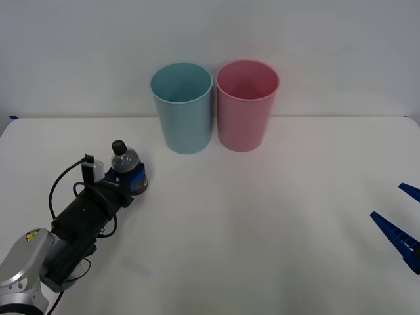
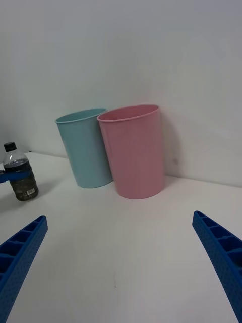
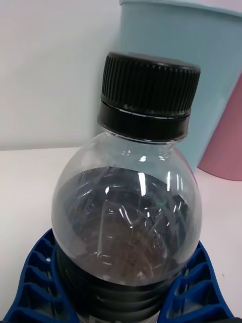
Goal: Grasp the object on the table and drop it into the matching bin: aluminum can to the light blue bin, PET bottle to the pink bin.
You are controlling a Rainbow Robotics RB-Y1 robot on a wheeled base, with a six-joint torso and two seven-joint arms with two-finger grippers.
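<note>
Grasp step: the left gripper (image 1: 133,178) has its blue fingers closed around the bottle (image 1: 128,168), upright on the table (image 1: 262,230) left of both bins. Next: lift and carry it over the pink bin (image 1: 246,105), beyond the blue bin (image 1: 182,108). The right gripper (image 2: 121,262) waits open.

PET bottle (image 1: 127,168) left-front of the two bins (image 1: 213,108)

This looks like a robot test room or lab, not a home. A plain white table (image 1: 262,230) stands against a bare white wall (image 1: 328,39) (no decoration on it), and only two plastic bins, light blue (image 1: 182,108) and pink (image 1: 246,105), stand there.
</note>
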